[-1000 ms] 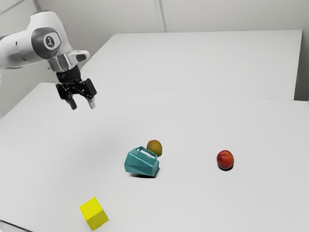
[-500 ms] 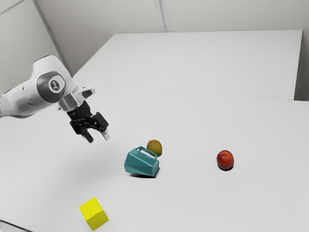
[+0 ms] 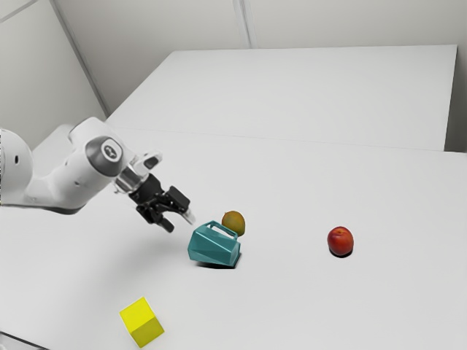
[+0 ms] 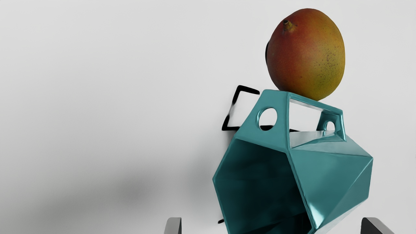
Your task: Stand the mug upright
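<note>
Close to the teal mug (image 3: 214, 246), on its side toward the exterior view's left and a little above it, is my gripper (image 3: 181, 223). The mug lies on its side on the table, its handle uppermost. In the wrist view the mug (image 4: 328, 175) shows its dark mouth facing the hand, and the handle stands on the side toward the mango. Between the two spread fingertips of the gripper (image 4: 273, 226) part of the mug is seen, with neither finger touching it. The gripper is open.
A mango (image 3: 233, 223) sits right behind the mug; the wrist view shows the mango (image 4: 307, 53) beside the handle. A red fruit (image 3: 340, 240) lies toward the exterior view's right. The yellow cube (image 3: 142, 321) is near the front of the white table (image 3: 292, 306).
My arm has come down and toward the exterior view's right, bringing the gripper close to the mug. Mug, mango, red fruit and cube have kept their places.
</note>
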`<act>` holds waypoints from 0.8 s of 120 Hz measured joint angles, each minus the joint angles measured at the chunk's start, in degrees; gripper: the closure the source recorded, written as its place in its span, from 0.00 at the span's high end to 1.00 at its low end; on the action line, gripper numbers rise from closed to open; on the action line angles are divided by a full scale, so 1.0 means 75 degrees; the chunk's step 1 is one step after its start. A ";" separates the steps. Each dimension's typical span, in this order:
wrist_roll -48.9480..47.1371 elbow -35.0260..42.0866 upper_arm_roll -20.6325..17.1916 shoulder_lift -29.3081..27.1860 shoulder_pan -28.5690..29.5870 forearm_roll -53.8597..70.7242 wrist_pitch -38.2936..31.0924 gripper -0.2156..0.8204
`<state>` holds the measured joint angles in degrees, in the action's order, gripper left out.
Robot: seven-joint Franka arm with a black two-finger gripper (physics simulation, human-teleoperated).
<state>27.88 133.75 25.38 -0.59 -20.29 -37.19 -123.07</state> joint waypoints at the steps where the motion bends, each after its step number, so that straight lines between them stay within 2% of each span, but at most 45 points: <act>1: 0.0030 0.0021 0.0000 0.0004 -0.0008 -0.0049 -0.0012 0.79; 65: 0.1685 0.0452 -0.0009 0.0191 -0.0378 -0.2025 -0.0185 0.79; 96: 0.2246 0.0601 -0.0009 0.0213 -0.0322 -0.2635 -0.0111 0.79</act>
<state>44.72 138.26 25.31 1.01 -22.70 -56.95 -123.91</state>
